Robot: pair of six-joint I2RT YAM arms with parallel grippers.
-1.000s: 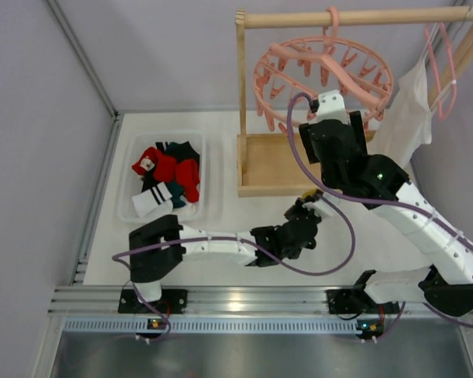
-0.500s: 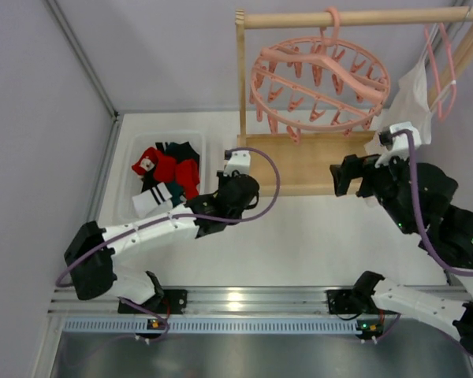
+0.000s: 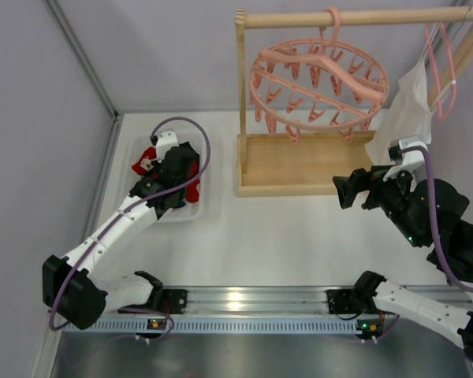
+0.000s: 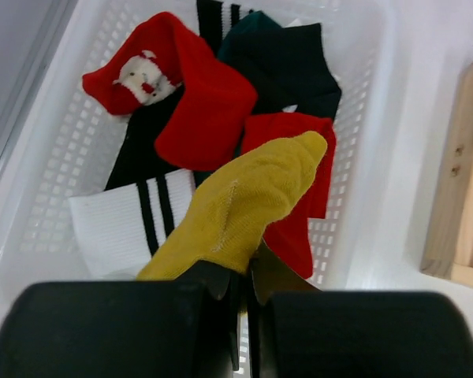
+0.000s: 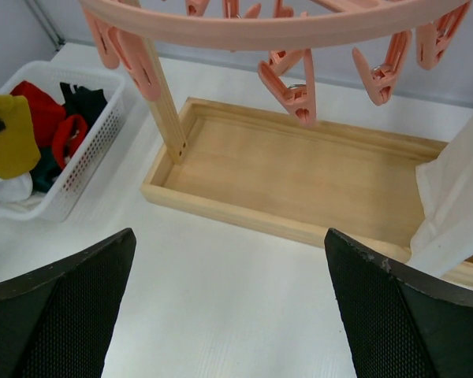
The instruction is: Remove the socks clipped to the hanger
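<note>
Mustard-yellow fabric catches the eye first: 1 mustard sock [image 4: 244, 201] is clamped between the closed fingers of the left tool [image 4: 244, 291], which hangs over the white mesh basket [image 4: 361, 118] at about 9 o'clock on the desk [image 3: 284, 244]. The sock's toe points away from the tool, above the other socks lying in the basket: 2 red socks [image 4: 209, 110], a white sock with dark stripes [image 4: 114, 224] at 7 o'clock and a dark teal sock [image 4: 288, 67] at 1 o'clock. The round pink hanger [image 5: 276, 30] hangs by its hook from the wooden rail [image 3: 355, 16] at 12 o'clock, its pegs dangling above the shallow wooden tray [image 5: 299, 177] that forms the rack's base. The right tool [image 5: 229, 307] stands with its fingers wide apart and holds nothing, at about 3 o'clock, facing the tray from the near side. Beside the tray, at 2 o'clock, the white garment [image 5: 457, 197] hangs down.
</note>
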